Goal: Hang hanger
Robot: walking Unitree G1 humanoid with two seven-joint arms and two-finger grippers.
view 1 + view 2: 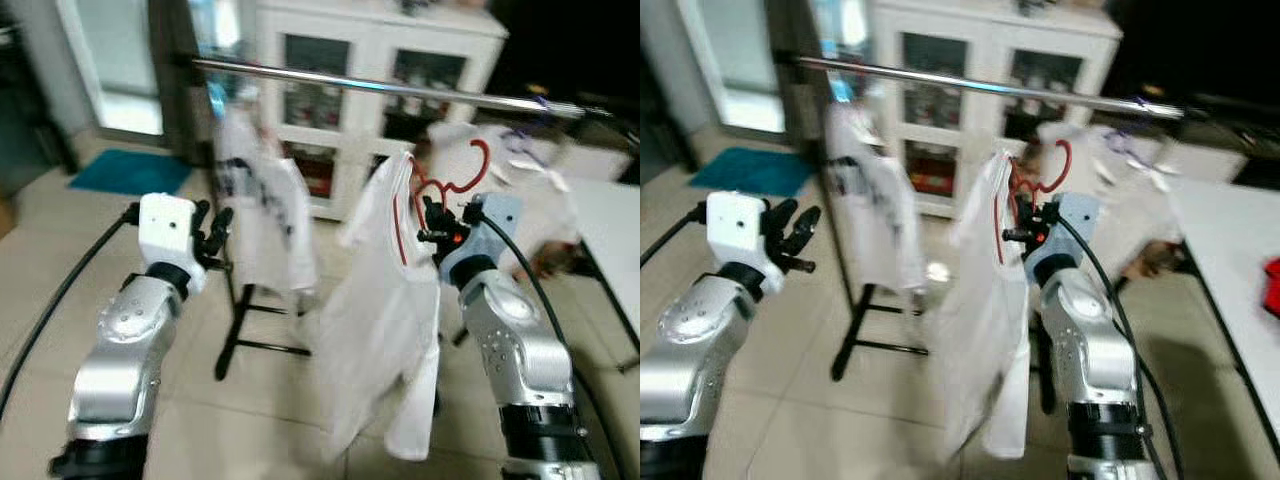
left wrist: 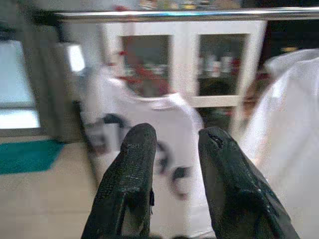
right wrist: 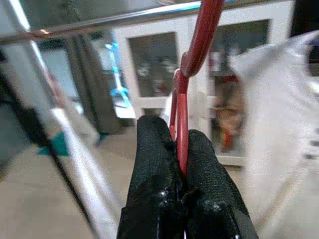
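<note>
A red hanger [image 1: 452, 185] carries a white shirt [image 1: 385, 320] that droops below it. My right gripper [image 1: 432, 222] is shut on the hanger's neck, and the black fingers [image 3: 164, 164] pinch the red wire [image 3: 182, 124]. Its hook [image 1: 482, 160] curls up below the silver rail [image 1: 380, 88]. My left gripper [image 1: 218, 232] is raised to the left, open and holding nothing, with a gap between its fingers [image 2: 134, 174]. It faces a white printed shirt [image 1: 262, 215] that hangs from the rail.
A white glass-door cabinet [image 1: 370, 70] stands behind the rail. The black rack stand [image 1: 240, 330] rests on the tiled floor. A white table [image 1: 1230, 260] with a red item [image 1: 1270, 280] is at the right. A teal mat [image 1: 130, 172] lies at the far left.
</note>
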